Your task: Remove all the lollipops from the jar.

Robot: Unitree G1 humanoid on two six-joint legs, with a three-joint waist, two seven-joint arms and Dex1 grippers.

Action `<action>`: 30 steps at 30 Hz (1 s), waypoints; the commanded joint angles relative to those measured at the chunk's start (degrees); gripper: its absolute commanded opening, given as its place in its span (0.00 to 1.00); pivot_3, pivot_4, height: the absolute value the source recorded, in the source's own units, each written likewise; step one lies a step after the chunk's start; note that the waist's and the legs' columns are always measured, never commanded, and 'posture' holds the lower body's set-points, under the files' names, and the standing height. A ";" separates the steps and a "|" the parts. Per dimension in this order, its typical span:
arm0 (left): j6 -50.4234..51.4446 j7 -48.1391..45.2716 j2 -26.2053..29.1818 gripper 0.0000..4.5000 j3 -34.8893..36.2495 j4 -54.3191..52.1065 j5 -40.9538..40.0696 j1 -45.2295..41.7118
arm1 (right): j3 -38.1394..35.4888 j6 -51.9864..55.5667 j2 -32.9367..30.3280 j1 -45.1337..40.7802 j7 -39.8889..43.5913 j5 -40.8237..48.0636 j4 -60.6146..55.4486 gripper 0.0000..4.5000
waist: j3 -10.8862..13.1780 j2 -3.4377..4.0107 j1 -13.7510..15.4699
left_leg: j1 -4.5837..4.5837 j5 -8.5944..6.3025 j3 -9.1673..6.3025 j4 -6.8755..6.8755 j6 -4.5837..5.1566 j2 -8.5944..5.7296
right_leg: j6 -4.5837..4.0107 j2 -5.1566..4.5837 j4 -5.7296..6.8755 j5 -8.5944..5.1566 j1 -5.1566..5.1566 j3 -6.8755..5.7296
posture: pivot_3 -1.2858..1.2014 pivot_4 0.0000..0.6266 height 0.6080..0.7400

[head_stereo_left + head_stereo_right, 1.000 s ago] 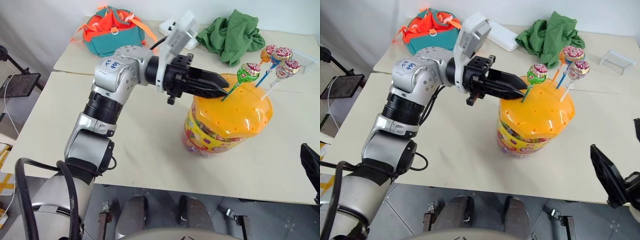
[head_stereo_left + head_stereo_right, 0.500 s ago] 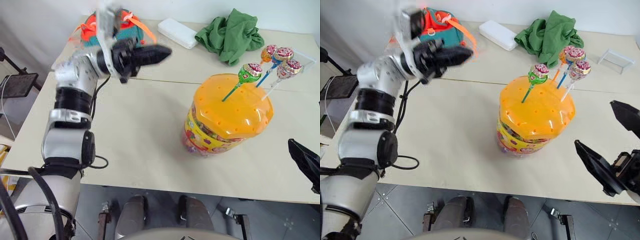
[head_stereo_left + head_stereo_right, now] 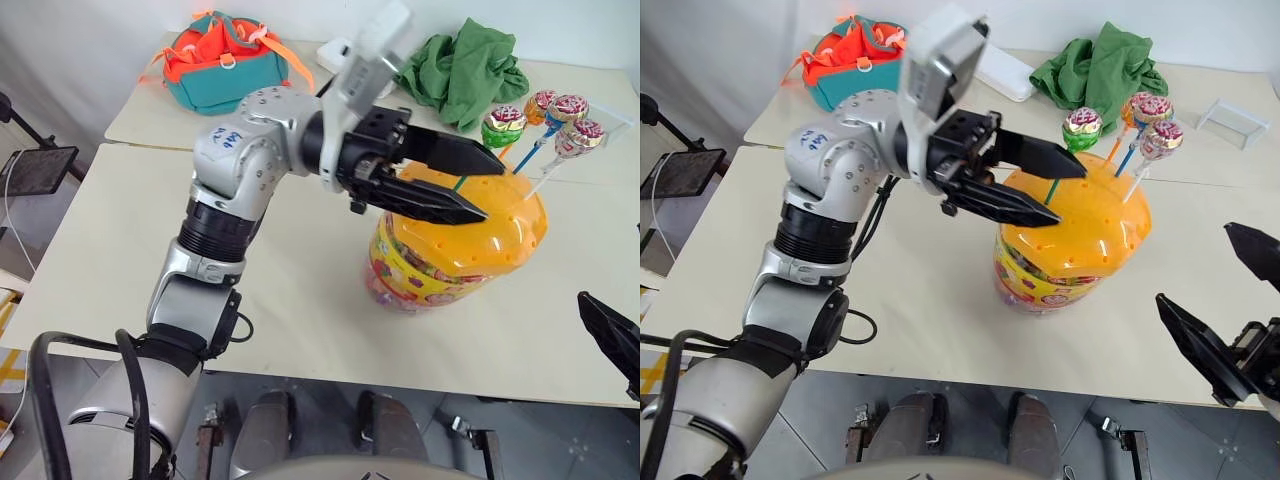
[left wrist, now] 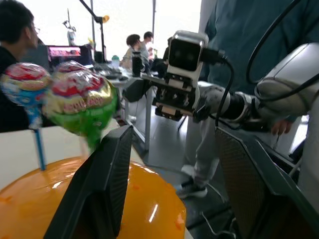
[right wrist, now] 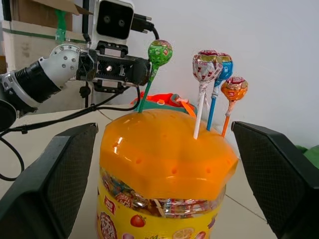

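Note:
The jar, a clear tub with a yellow label and a domed orange lid, stands at the table's middle right. Several lollipops rise from the lid's holes: a green one on the near-left side and three others clustered behind it. My left gripper reaches over the lid from the left, open. The green lollipop's stick stands outside the gap between its fingers, and I cannot tell whether they touch it. My right gripper hangs open to the right of the jar, holding nothing.
A teal-orange backpack, a white box and a green cloth lie along the far side. A small clear holder sits at the far right. Several people show in the left wrist view's background.
My left arm swung away toward the backpack, then came back over the lid. Its fingers, shut before, now stand apart. The green lollipop stands a little more upright.

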 commanded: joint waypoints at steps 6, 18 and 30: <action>0.34 1.30 -0.08 0.61 0.96 -0.68 -0.93 -2.86 | -1.70 -1.36 0.80 0.94 -0.63 0.32 -2.53 1.00 | -0.01 0.02 0.04 | -0.01 -0.01 0.01 0.05 0.02 0.00 | 0.00 0.00 -0.08 0.00 0.03 0.03 | 0.52 0.24 1.00; 1.93 0.14 6.16 0.98 1.99 2.47 -0.11 -2.83 | -0.88 -1.26 0.22 0.09 -0.21 -0.03 -1.02 1.00 | -0.02 0.03 0.19 | -0.03 -0.02 0.01 0.06 0.03 -0.01 | 0.00 0.00 -0.08 0.00 0.03 0.03 | 0.52 0.24 1.00; 5.11 1.41 8.87 1.00 1.74 -1.74 -1.07 0.35 | -0.33 -0.63 -0.64 -1.80 -0.04 -0.15 -0.06 1.00 | -0.02 0.04 -0.14 | 0.01 -0.02 0.02 0.03 0.03 0.00 | 0.00 0.00 -0.03 0.00 0.02 0.04 | 0.52 0.24 1.00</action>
